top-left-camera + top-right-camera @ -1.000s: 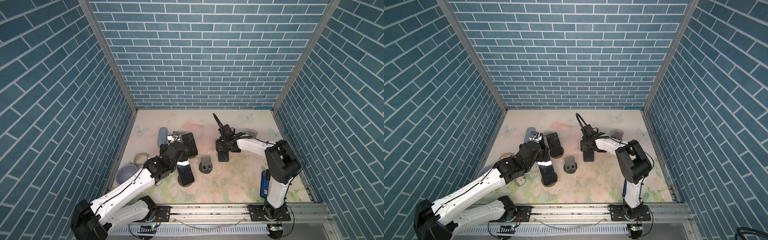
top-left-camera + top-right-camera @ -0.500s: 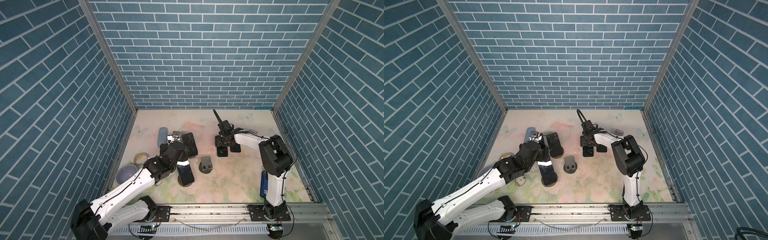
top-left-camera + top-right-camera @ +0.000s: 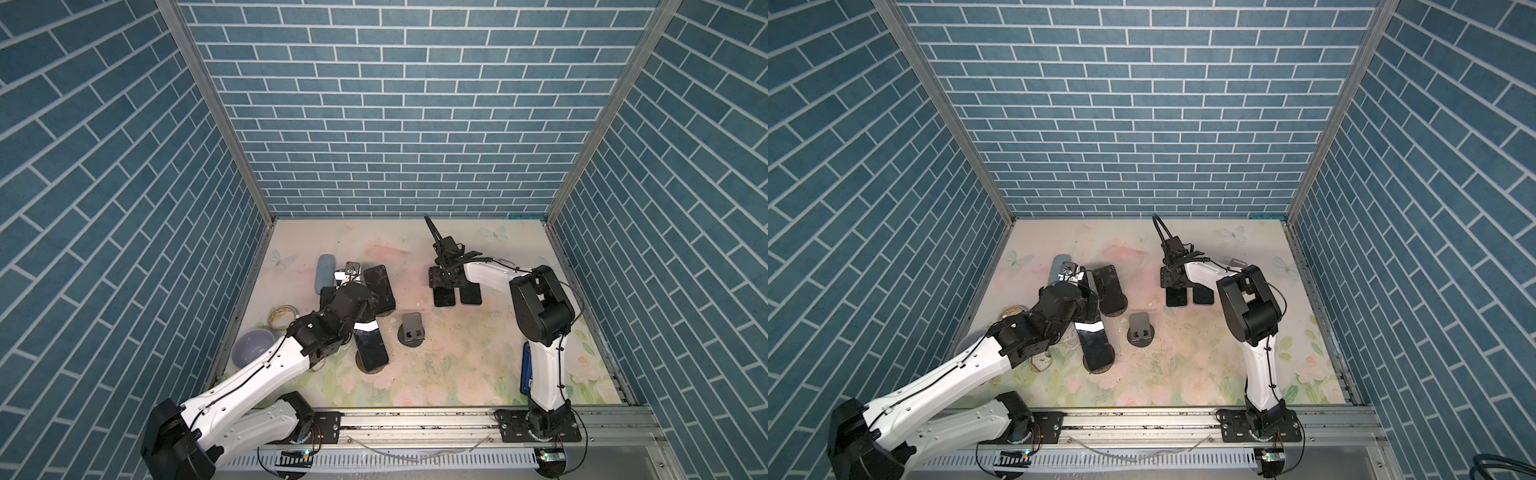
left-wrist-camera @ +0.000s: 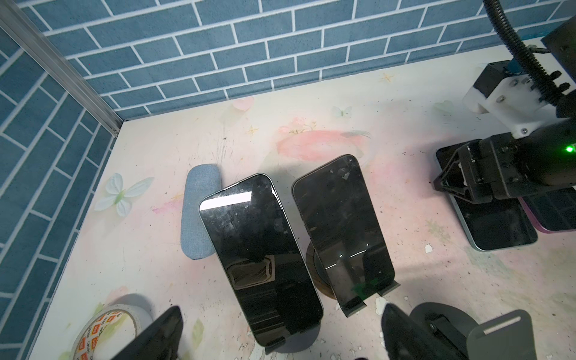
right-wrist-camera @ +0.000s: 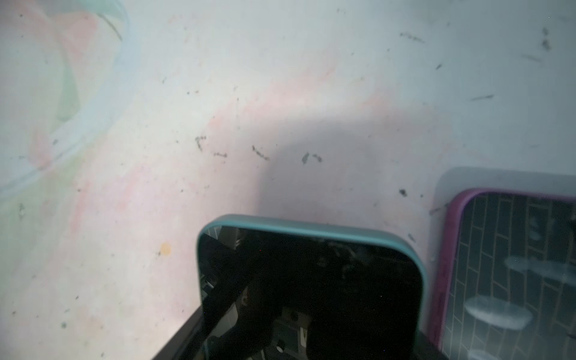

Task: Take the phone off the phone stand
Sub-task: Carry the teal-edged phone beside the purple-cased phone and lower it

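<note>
Blue walls printed as glazed brick box in a pale, scuffed surface patterned with faded flowers and butterflies. Two white-and-black arms reach in from a metal rail. The left arm stretches low toward a pair of propped phones, and the right arm folds over two phones lying flat.

The phone is a glossy black slab with a pale rim and rounded corners. It leans tilted on its phone stand, a grey round-footed one, on the left half of the surface. Just beside it a second phone of the same shape leans on a dark stand with a disc base. Further right, a teal-cased phone lies parallel to a magenta-cased phone, a narrow gap between them. I cannot tell whether the teal one rests fully on the surface. Between the two groups stands an empty grey stand with a slotted back.

Smaller things sit near the left wall: a smooth lavender bowl, an oblong grey-blue fabric case partly behind the leaning phone, and a roll of tape.

The left fingers, matte black, are spread wide either side of the phone's lower end, clear of it. The right fingers pinch the teal-cased phone across its width
</note>
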`<state>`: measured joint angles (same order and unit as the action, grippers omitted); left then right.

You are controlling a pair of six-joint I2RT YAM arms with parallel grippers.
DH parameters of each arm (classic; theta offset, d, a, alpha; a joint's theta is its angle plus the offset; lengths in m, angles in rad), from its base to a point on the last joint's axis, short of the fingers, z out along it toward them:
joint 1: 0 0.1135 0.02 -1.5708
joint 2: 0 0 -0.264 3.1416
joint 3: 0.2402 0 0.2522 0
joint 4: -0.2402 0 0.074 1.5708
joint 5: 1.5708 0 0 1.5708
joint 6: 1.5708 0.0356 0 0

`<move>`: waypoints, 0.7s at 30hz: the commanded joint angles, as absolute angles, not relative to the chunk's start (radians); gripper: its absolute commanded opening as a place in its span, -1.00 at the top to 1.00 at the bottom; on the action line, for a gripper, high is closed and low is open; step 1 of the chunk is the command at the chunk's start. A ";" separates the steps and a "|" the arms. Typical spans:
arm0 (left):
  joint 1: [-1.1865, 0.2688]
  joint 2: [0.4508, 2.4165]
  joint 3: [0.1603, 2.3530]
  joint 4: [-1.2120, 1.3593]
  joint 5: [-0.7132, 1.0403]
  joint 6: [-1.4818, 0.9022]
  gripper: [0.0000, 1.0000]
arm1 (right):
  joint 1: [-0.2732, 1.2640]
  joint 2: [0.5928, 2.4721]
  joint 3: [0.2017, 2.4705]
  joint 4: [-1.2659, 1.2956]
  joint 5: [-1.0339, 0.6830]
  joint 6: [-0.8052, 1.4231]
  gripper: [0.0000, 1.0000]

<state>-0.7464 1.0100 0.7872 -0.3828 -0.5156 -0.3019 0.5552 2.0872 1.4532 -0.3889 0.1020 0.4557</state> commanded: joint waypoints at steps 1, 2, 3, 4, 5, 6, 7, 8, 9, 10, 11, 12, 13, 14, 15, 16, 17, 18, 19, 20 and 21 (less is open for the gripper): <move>-0.744 1.012 0.798 -0.375 -0.532 -0.294 -0.99 | 0.546 2.131 1.467 -0.438 0.140 0.462 -0.26; -0.744 1.013 0.798 -0.374 -0.532 -0.293 -0.99 | 0.546 2.131 1.463 -0.436 0.141 0.464 -0.28; -0.744 1.012 0.796 -0.374 -0.533 -0.293 -0.99 | 0.545 2.131 1.462 -0.436 0.144 0.465 -0.29; -0.744 1.014 0.796 -0.374 -0.533 -0.293 -0.99 | 0.546 2.129 1.462 -0.435 0.145 0.463 -0.29; -0.745 1.013 0.795 -0.374 -0.532 -0.293 -0.99 | 0.546 2.130 1.460 -0.437 0.149 0.463 -0.30; -0.744 1.012 0.793 -0.374 -0.533 -0.293 -0.99 | 0.546 2.130 1.459 -0.438 0.150 0.462 -0.31; -0.744 1.013 0.793 -0.374 -0.532 -0.294 -0.99 | 0.546 2.129 1.457 -0.438 0.152 0.462 -0.32; -0.744 1.012 0.792 -0.374 -0.531 -0.295 -0.99 | 0.545 2.128 1.456 -0.439 0.155 0.462 -0.34; -0.745 1.012 0.791 -0.373 -0.531 -0.295 -0.99 | 0.547 2.128 1.454 -0.440 0.155 0.462 -0.35; -0.744 1.013 0.790 -0.371 -0.531 -0.296 -0.99 | 0.546 2.128 1.453 -0.441 0.154 0.462 -0.36; -0.744 1.012 0.789 -0.369 -0.530 -0.298 -0.99 | 0.546 2.129 1.453 -0.440 0.156 0.462 -0.37; -0.744 1.014 0.788 -0.367 -0.529 -0.298 -0.99 | 0.545 2.130 1.451 -0.439 0.156 0.462 -0.38; -0.745 1.015 0.788 -0.365 -0.527 -0.298 -0.99 | 0.546 2.130 1.451 -0.441 0.155 0.463 -0.39; -0.744 1.015 0.788 -0.364 -0.526 -0.298 -0.99 | 0.547 2.131 1.451 -0.442 0.155 0.465 -0.41; -0.744 1.016 0.788 -0.364 -0.525 -0.298 -0.99 | 0.547 2.131 1.451 -0.444 0.155 0.466 -0.43; -0.744 1.016 0.788 -0.364 -0.525 -0.298 -0.99 | 0.546 2.131 1.451 -0.445 0.155 0.468 -0.44; -0.744 1.015 0.788 -0.365 -0.525 -0.298 -0.99 | 0.546 2.132 1.451 -0.447 0.155 0.471 -0.46; -0.744 1.015 0.787 -0.365 -0.524 -0.299 -0.99 | 0.546 2.133 1.452 -0.450 0.158 0.477 -0.48; -0.744 1.016 0.788 -0.366 -0.525 -0.299 -0.99 | 0.546 2.133 1.453 -0.451 0.158 0.480 -0.51; -0.744 1.015 0.786 -0.367 -0.524 -0.301 -0.99 | 0.545 2.133 1.450 -0.453 0.158 0.483 -0.53; -0.744 1.014 0.786 -0.367 -0.525 -0.301 -0.99 | 0.546 2.134 1.451 -0.453 0.158 0.486 -0.54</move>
<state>-0.7464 1.0100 0.7868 -0.3748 -0.5152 -0.3016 0.5541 2.0941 1.4559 -0.3889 0.1463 0.4572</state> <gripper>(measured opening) 0.996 0.765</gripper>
